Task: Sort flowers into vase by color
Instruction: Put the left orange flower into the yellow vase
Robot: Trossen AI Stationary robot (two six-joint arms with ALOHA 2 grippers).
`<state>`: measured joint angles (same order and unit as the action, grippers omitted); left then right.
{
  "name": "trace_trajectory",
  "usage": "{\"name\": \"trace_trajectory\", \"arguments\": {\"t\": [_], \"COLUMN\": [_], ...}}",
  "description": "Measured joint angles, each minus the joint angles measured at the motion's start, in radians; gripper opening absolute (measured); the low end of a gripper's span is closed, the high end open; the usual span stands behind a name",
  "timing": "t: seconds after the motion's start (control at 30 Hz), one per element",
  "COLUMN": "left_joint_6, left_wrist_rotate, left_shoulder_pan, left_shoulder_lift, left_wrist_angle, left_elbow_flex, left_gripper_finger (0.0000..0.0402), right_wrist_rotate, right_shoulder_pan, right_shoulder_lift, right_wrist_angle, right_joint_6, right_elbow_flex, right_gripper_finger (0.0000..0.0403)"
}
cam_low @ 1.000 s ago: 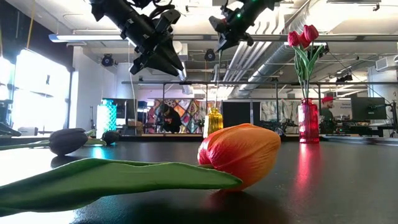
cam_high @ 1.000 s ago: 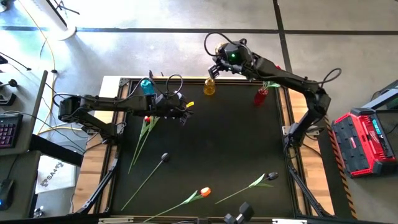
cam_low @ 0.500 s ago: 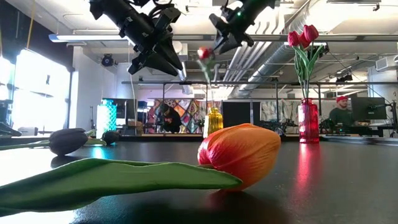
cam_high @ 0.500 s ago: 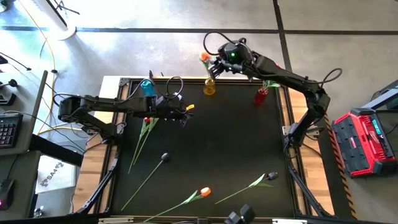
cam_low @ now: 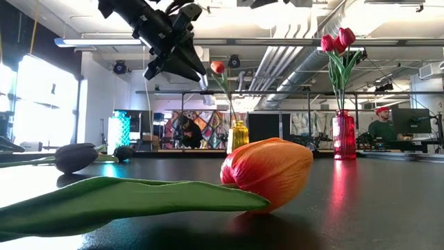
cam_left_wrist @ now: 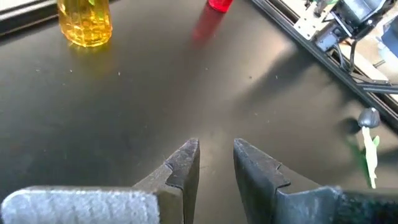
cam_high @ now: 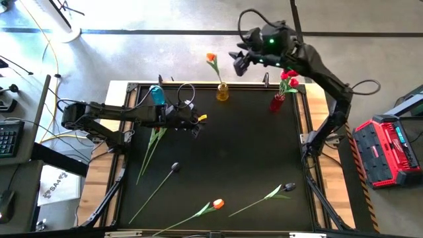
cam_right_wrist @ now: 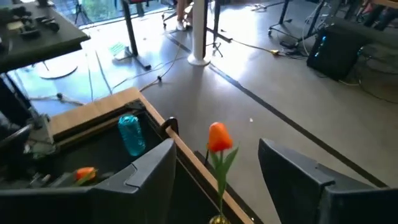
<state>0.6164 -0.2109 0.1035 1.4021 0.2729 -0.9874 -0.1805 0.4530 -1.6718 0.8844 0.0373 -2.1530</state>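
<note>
An orange tulip (cam_high: 211,58) stands with its stem in the yellow vase (cam_high: 223,91) at the far edge. It leans left, head up (cam_low: 218,67). My right gripper (cam_high: 239,63) is open, up and to the right of it, touching nothing; its wrist view looks down on the tulip (cam_right_wrist: 217,137) between the wide fingers. Red tulips (cam_high: 289,76) stand in the red vase (cam_high: 277,101). My left gripper (cam_high: 196,122) hovers over the table's left half, its fingers (cam_left_wrist: 186,158) a little apart with nothing between them. Orange tulips (cam_high: 156,129) lie under the left arm.
A black tulip (cam_high: 175,167), an orange tulip (cam_high: 217,204) and another black tulip (cam_high: 289,188) lie toward the near edge. A blue vase (cam_high: 156,92) stands at the far left. People show in the room beyond the table.
My right gripper has opened and let go of the orange tulip, then risen and gone right, beyond the far edge. The tulip now stands by itself in the yellow vase, leaning left.
</note>
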Motion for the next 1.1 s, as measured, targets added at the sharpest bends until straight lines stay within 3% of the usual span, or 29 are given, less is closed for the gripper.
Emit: {"name": "trace_trajectory", "arguments": {"t": [0.2,0.4,0.7,1.1], "left_joint_6": [-0.004,0.195,0.33,0.331], "left_wrist_rotate": [-0.005,-0.041,-0.109,0.094], "left_shoulder_pan": [-0.001,0.028,0.105,0.178], "left_shoulder_lift": [-0.001,-0.011,-0.011,-0.015], "left_wrist_angle": [0.063,0.49,0.848,0.82], "left_elbow_flex": [0.0,0.002,0.003,0.238], "left_gripper_finger": [0.0088,0.0088,0.0084,0.0059], "right_wrist_rotate": [0.043,0.054,0.058,-0.02], "right_shoulder_pan": [-0.005,-0.016,-0.086,-0.135], "right_shoulder_lift": [0.0,0.0,-0.001,0.015], "right_wrist_angle": [0.176,0.303,0.283,0.353], "right_joint_6": [-0.006,0.035,0.068,0.112], "right_elbow_flex": [-0.097,-0.113,-0.032,-0.022], "right_gripper_finger": [0.0211,0.0211,0.0211,0.0211]}}
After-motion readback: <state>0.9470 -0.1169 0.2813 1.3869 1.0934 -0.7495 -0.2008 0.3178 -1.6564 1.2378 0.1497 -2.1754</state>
